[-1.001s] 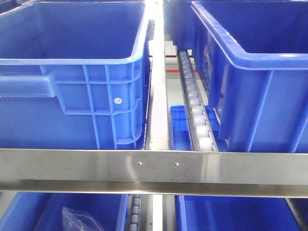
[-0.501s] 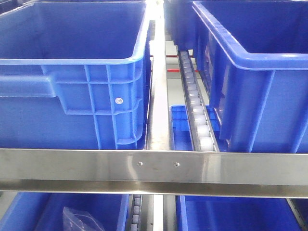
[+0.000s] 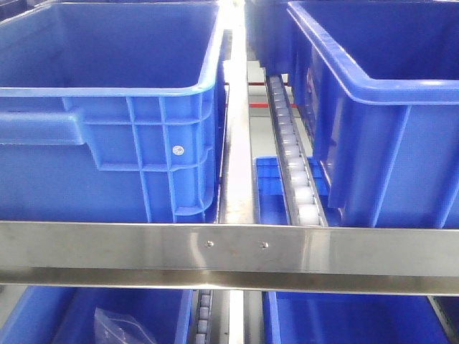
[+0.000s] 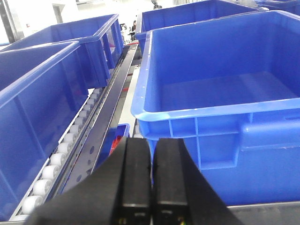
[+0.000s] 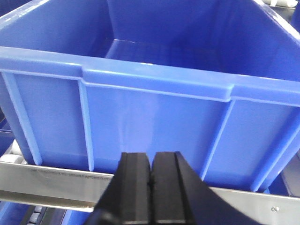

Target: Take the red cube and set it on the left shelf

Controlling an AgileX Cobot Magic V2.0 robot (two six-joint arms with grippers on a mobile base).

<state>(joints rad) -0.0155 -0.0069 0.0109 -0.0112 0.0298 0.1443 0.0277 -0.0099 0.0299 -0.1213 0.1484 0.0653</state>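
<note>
Look at the front view from the left: you see the left shelf (image 3: 229, 247) close up, its flat steel front rail running straight across the frame from side to side, with two small screws near its middle. That is the long axis of what you face; the white roller track (image 3: 297, 172) and a steel divider run away from you, at right angles to the rail. A large blue crate (image 3: 107, 115) sits on the upper tier at left, another blue crate (image 3: 380, 107) at right, the track between them. Below the rail a lower tier holds more blue crates, and the left one has a clear plastic bag (image 3: 118, 326) in it.

You cannot find the red cube in any view; a small red patch low beside the track in the left wrist view is too unclear to name.

Your left gripper (image 4: 151, 178) has its black fingers slightly apart, nothing between them, just before a crate's front wall. Your right gripper (image 5: 150, 185) is nearly closed on nothing, right at the steel rail below a crate.

Beyond the crates, the room is bright and washed out.
</note>
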